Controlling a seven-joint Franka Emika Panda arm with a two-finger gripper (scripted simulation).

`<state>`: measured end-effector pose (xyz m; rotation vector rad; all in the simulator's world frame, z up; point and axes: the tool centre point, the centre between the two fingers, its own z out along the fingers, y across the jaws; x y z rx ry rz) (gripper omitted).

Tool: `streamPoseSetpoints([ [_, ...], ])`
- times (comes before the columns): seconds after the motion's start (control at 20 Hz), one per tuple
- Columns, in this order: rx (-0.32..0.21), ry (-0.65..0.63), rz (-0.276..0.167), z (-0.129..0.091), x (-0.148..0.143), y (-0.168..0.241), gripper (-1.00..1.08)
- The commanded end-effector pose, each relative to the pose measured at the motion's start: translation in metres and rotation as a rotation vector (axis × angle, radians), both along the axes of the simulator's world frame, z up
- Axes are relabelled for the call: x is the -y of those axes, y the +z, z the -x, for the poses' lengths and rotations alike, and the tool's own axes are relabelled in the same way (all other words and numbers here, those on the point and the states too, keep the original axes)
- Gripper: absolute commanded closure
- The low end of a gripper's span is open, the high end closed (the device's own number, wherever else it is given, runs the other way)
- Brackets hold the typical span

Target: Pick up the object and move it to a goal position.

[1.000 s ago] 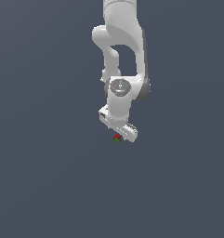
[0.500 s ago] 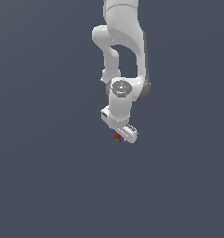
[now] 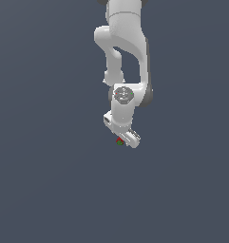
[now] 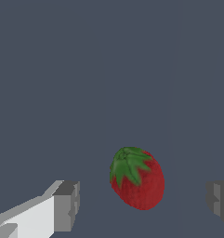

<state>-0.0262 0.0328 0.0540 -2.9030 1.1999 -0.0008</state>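
Observation:
The object is a small red strawberry (image 4: 137,179) with a green leafy cap, lying on the flat grey surface. In the wrist view it lies between my two grey fingertips (image 4: 67,206), apart from both. My gripper (image 4: 143,204) is open, with a wide gap on each side of the strawberry. In the exterior view the strawberry (image 3: 119,141) shows as a tiny red and green spot just under the white gripper (image 3: 124,136), partly hidden by the hand.
The white arm (image 3: 123,52) reaches down from the top of the exterior view. A plain grey surface (image 3: 49,180) lies all around.
The arm has shifted only slightly; the hand sits a touch lower over the strawberry. The strawberry has not moved.

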Motion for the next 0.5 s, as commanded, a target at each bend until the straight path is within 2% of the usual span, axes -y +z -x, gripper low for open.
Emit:
streamPoseSetpoints([
  [0.0,-0.001,-0.001,0.0,0.001,0.0,-0.013,-0.92],
  [0.4,-0.001,-0.003,0.0,0.0,0.0,-0.032,-0.92],
  [0.45,-0.001,-0.003,0.0,0.0,0.0,-0.032,1.08],
])
